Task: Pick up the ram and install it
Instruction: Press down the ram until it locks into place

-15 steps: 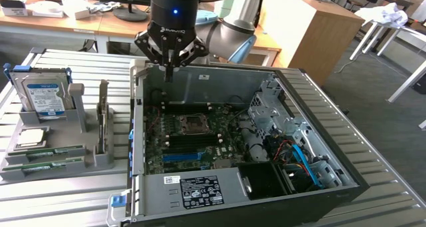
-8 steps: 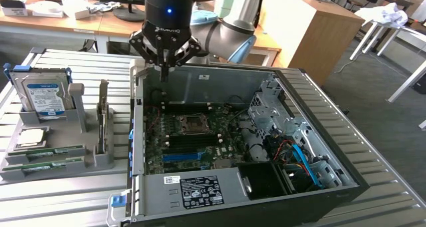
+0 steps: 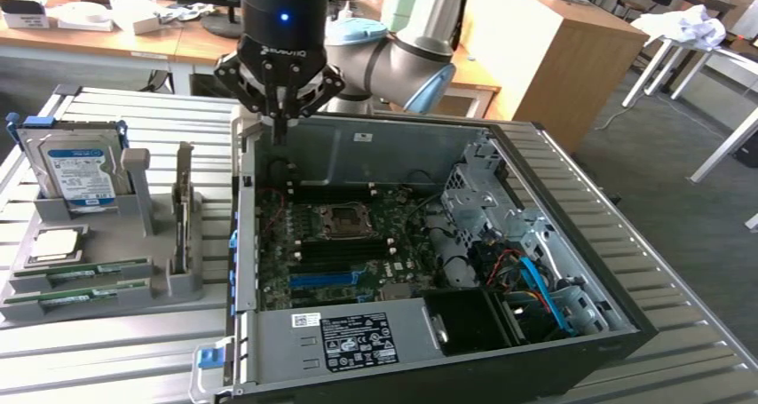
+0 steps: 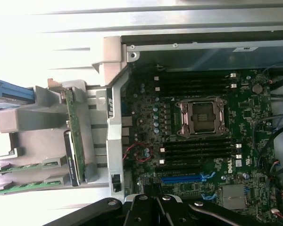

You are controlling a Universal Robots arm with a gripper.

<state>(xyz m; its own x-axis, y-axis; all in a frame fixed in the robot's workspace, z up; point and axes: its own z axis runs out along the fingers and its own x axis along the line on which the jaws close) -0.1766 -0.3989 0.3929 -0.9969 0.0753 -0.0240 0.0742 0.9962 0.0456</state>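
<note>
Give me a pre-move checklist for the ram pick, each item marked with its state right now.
1. Ram available: ok, two ram sticks lie in the grey holder.
2. Jaws open for a pick: not ok, they are shut and look empty.
3. Jaws over the ram: not ok, they hang above the far wall of the case.
4. Memory slots free: ok, all look empty.
5. Slot latches open: cannot tell.
</note>
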